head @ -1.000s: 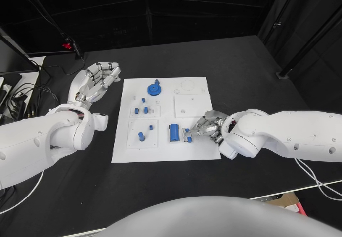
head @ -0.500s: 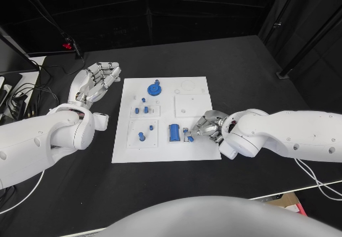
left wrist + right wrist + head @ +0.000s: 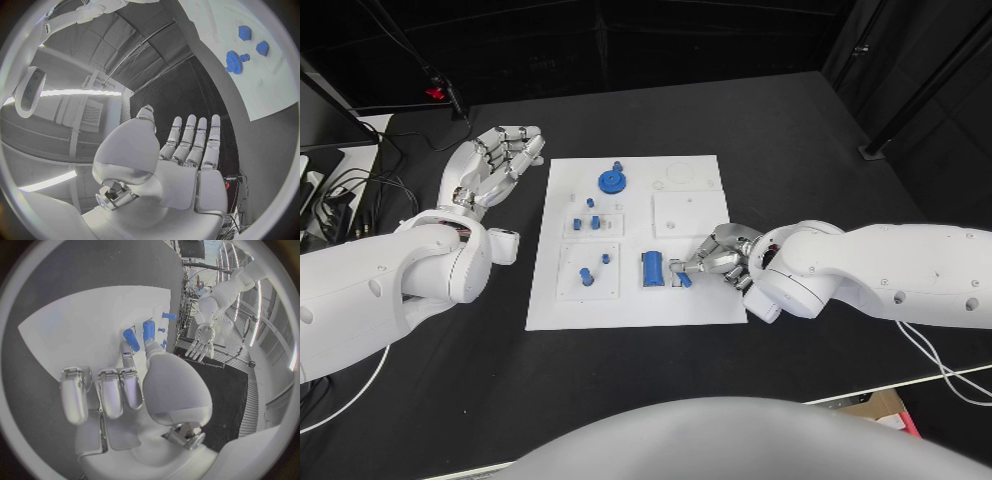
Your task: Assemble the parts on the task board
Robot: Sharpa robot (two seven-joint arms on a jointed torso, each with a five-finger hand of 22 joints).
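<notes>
Two hands: both mine, one at each side of the task board (image 3: 633,300) on the black table (image 3: 776,130).
Left hand: my left hand (image 3: 496,160) is held open above the table just beside the board's left edge, near its far corner, fingers straight, slightly apart and holding nothing; the left wrist view (image 3: 187,150) shows the same released palm.
Right hand: my right hand (image 3: 718,256) sits over the board's right edge at its near half, with my thumb and one fingertip reaching toward a small blue peg (image 3: 684,279). My thumb tip looks to touch it, but I cannot tell whether I actually grip it. My other fingers are curled in, as the right wrist view (image 3: 125,390) shows.
Small peg: tilted, just right of the blue block (image 3: 652,268), at a dark slot in the board; in the right wrist view it (image 3: 131,339) lies next to that block (image 3: 149,331).
Other parts: a blue gear (image 3: 612,181) at the far end; small blue pieces (image 3: 589,223) on the left middle plate; two more (image 3: 593,272) on the near left plate.
</notes>
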